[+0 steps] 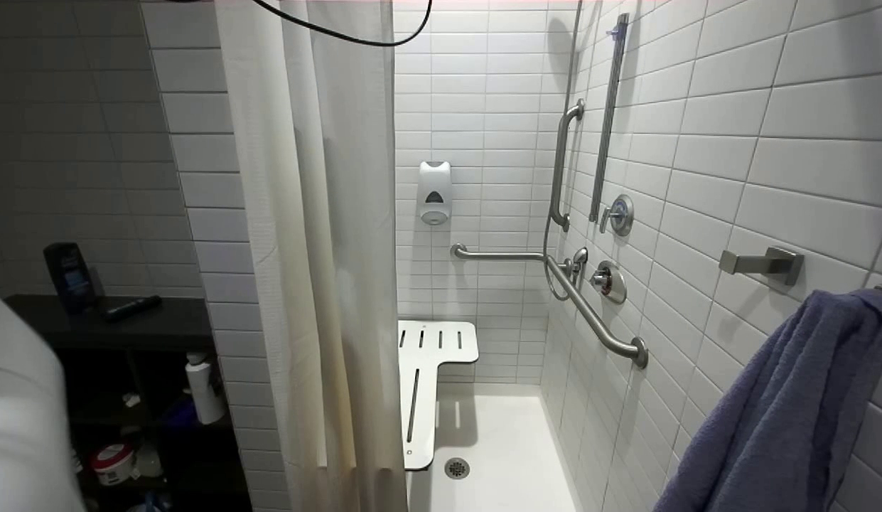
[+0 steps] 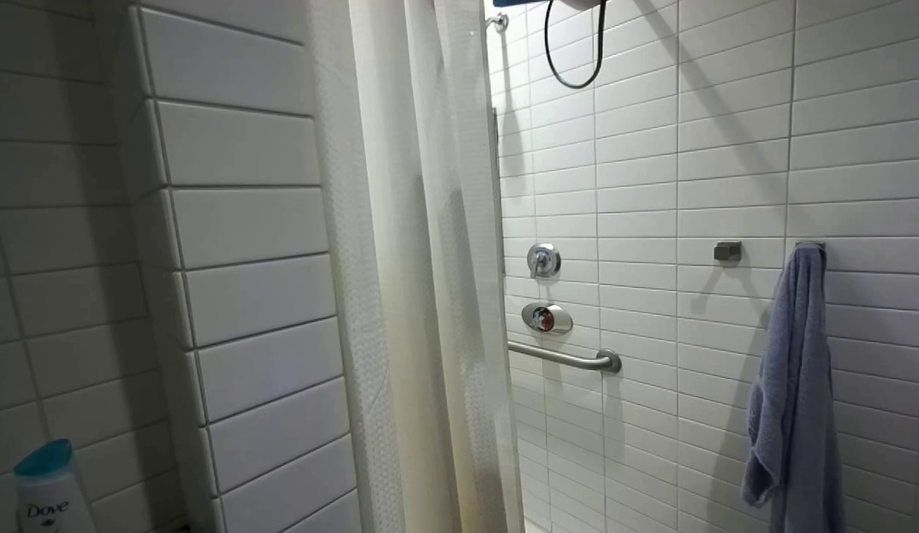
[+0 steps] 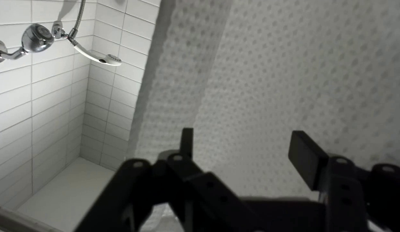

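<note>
Hand (image 3: 245,145) spread wide apart by the curtain (image 3: 267,80), contact hard to tell; past the curtain gleams a chrome shower head (image 3: 37,37), and a towel (image 2: 792,385) hangs on the wall (image 2: 637,192).

The curtain (image 3: 251,80) is looking like dimpled, matt cloth; in front of it in the wrist view, the gripper (image 3: 242,148) is appearing smooth and dull. Right of the curtain in both exterior views, the towel (image 1: 789,412) is hanging as fuzzy cloth, the grab bar (image 1: 587,311) is gleaming as smooth metal, and the wall tiles (image 1: 810,171) are looking slightly glossy.
</note>
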